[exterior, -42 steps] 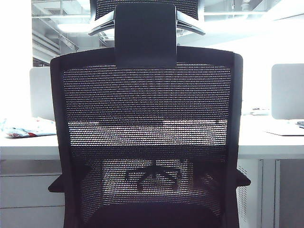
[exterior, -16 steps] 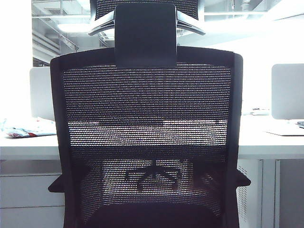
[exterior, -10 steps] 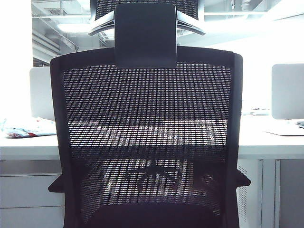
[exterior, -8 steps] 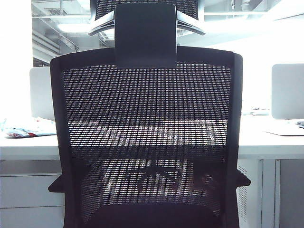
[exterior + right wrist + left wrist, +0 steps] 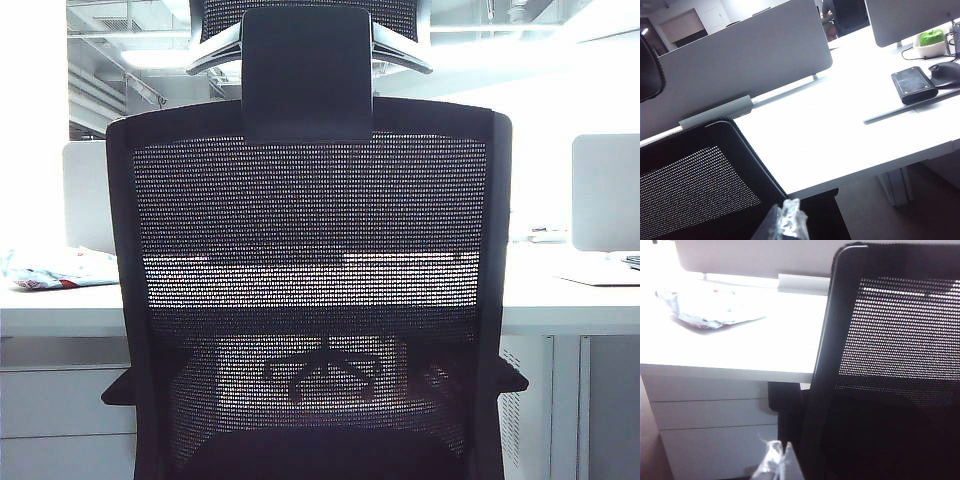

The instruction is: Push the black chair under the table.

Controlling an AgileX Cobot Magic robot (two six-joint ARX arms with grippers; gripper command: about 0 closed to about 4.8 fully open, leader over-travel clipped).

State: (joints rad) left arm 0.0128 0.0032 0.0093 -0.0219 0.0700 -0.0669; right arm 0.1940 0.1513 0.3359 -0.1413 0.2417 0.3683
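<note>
- black chair [image 5: 890, 365] mesh back fills right of frame
- white table [image 5: 740, 347] at left, crumpled wrapper [image 5: 705, 310] on it, upper left
- left pincer [image 5: 775, 465] tip at bottom edge, state unclear

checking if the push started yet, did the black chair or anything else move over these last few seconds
Nothing visibly changed: the black chair stands in the same spot before the table. The left gripper and right gripper sit close behind its back frame.

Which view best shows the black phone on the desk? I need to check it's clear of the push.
The right wrist view: the black phone lies flat on the table, beside a mouse. The exterior view shows only a bit of it at the right edge, and the left wrist view does not show it; the black chair fills them.
</note>
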